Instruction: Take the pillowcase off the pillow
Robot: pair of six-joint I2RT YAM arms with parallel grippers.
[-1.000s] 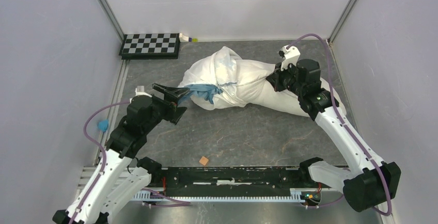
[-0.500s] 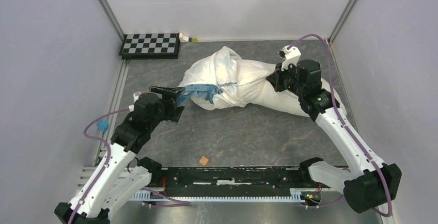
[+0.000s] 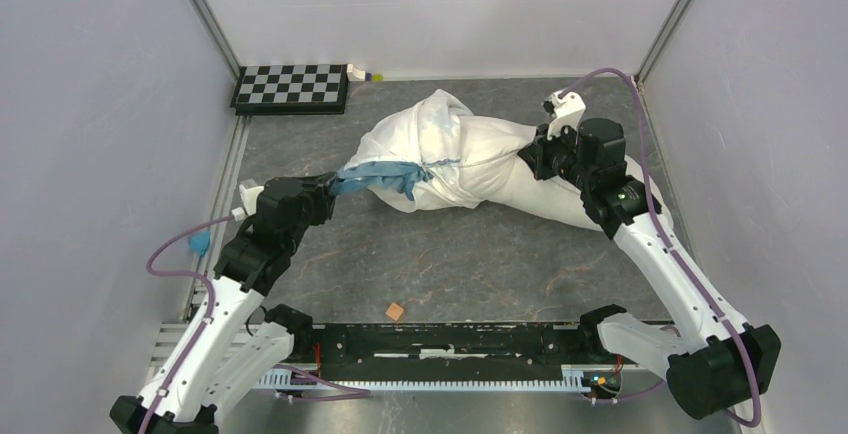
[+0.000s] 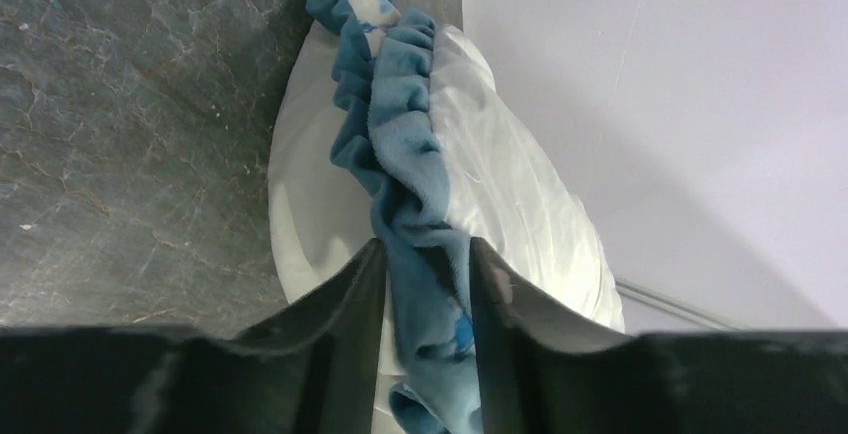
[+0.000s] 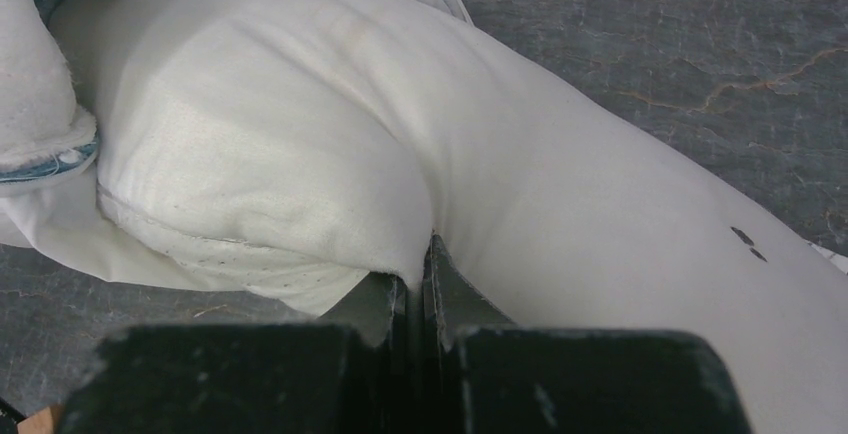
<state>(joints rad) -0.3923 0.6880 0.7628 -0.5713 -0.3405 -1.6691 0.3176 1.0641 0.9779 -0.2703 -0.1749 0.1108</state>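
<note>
The pillowcase (image 3: 435,139), white with blue ruffled trim (image 3: 375,176), is bunched over the left end of the pillow (image 3: 545,199), which lies across the back of the table. My left gripper (image 3: 325,188) is partly open around the blue trim (image 4: 410,154), with the fabric between its fingers (image 4: 345,294); the trim is stretched leftward. My right gripper (image 3: 532,157) is shut on a fold of the pillow's off-white fabric (image 5: 600,194) at its bare right part. The pillowcase edge (image 5: 45,159) shows at the left of the right wrist view.
A checkerboard (image 3: 291,87) lies at the back left, with a small yellow-green object (image 3: 372,76) beside it. A small orange cube (image 3: 396,311) sits near the front rail. Walls close in on the left, right and back.
My left gripper, open around the blue trim a second ago, has partly closed around it and drawn back to the left, stretching the trim out. The right gripper has held its grip in place.
</note>
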